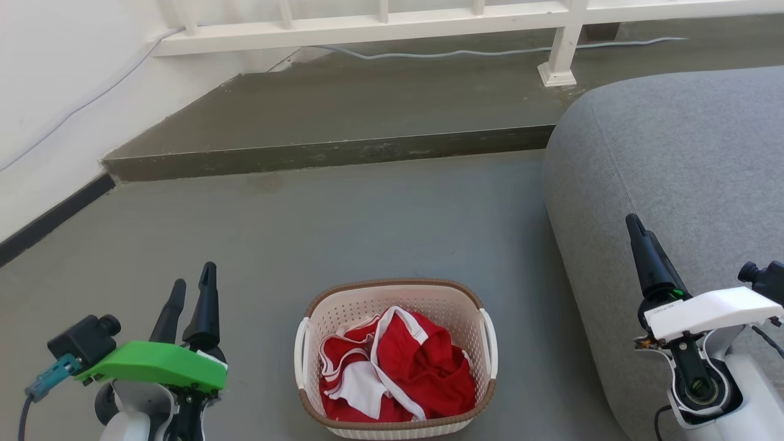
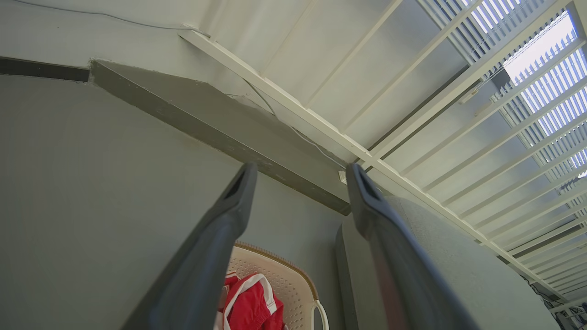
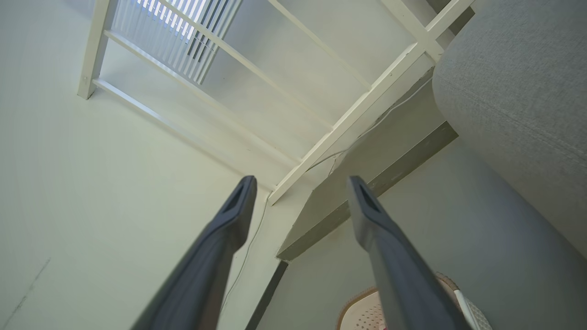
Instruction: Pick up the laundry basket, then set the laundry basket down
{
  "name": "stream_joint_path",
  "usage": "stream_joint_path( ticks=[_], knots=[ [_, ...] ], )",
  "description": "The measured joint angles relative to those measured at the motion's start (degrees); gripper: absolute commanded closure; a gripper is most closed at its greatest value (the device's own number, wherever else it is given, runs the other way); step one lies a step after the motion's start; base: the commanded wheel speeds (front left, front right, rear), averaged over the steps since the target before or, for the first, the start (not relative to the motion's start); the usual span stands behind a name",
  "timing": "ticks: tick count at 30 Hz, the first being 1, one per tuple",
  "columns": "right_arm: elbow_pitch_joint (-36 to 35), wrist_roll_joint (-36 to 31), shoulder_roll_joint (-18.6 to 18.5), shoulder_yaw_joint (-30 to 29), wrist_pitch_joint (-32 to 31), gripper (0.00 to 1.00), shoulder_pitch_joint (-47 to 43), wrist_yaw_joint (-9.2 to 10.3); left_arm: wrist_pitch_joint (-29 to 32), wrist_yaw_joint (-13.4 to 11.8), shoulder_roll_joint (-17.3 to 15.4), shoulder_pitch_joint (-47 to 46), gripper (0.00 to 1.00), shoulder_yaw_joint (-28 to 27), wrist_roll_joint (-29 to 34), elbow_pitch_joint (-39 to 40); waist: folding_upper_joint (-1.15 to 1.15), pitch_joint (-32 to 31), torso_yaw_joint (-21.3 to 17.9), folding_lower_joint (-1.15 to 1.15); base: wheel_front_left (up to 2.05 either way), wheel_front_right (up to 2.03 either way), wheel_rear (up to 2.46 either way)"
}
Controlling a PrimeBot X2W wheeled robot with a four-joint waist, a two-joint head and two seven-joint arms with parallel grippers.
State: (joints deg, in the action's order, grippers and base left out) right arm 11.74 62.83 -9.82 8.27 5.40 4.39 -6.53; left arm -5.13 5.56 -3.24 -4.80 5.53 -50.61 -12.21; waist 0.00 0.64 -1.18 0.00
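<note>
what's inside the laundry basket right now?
The laundry basket holds crumpled red clothing with white trim, bunched across most of its bottom. The perforated far wall shows above the pile. Whether anything lies under the cloth cannot be seen.

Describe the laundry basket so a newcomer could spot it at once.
Start at the big grey sofa on the right; on the grey floor just left of it sits the laundry basket. It is cream and perforated, with a brown rim and white side handles, and holds crumpled red-and-white clothes.
</note>
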Motion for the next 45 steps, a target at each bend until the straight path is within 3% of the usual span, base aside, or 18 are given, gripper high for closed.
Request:
stream_joint_path(
  ticks=[25,45],
  knots=[
    [-0.2,-23.1,-1.2,3.4,5.0,0.00,1.6,1.34,-5.2,-3.1,0.3,-0.3,0.00,3.6,22.7,3.2,0.00,0.4,-0.6,0.00,0.00,0.00,0.00],
    [-0.2,-38.5,-1.5,5.5,8.9,0.00,2.5,1.51,-9.3,-3.3,0.4,-1.1,0.00,5.6,37.7,5.3,0.00,0.8,-0.9,0.00,0.00,0.00,0.00]
  ],
)
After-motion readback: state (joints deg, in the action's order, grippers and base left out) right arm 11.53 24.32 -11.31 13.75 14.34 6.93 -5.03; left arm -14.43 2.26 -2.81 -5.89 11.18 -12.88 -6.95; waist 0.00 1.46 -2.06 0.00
